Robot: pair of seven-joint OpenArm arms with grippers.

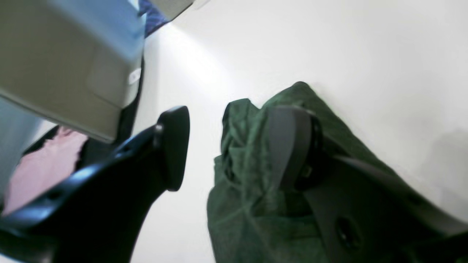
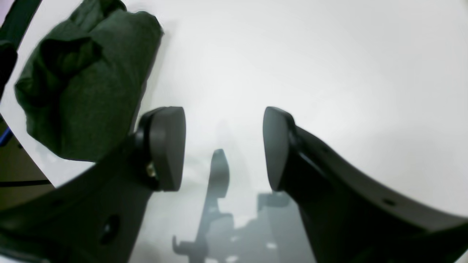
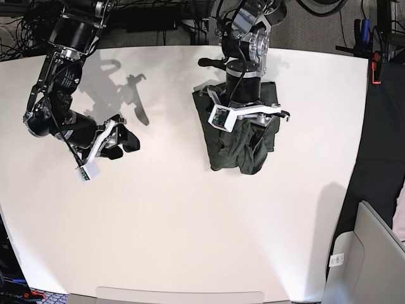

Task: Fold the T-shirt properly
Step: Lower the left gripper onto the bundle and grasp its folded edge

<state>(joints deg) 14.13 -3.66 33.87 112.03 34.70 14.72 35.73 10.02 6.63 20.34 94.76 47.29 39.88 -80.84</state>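
Note:
The T-shirt point(image 3: 240, 142) is a dark green bundle, bunched and creased, lying right of centre at the back of the white table point(image 3: 190, 221). My left gripper point(image 3: 256, 123) hangs directly over it. In the left wrist view the left gripper point(image 1: 234, 146) is open: one finger point(image 1: 292, 146) shows in front of the T-shirt point(image 1: 245, 175), well above it, and the other finger point(image 1: 175, 146) is over bare table, so no cloth is clamped. My right gripper point(image 3: 123, 140) is far off at the table's left, open point(image 2: 223, 146) with nothing between its fingers. The T-shirt point(image 2: 84, 80) shows at that view's upper left.
A grey-beige container point(image 3: 370, 253) stands off the table's front right corner, and it is also the grey-beige container point(image 1: 65, 62) in the left wrist view, with something pink point(image 1: 44, 168) beside it. Cables and dark gear point(image 3: 158, 16) line the far edge.

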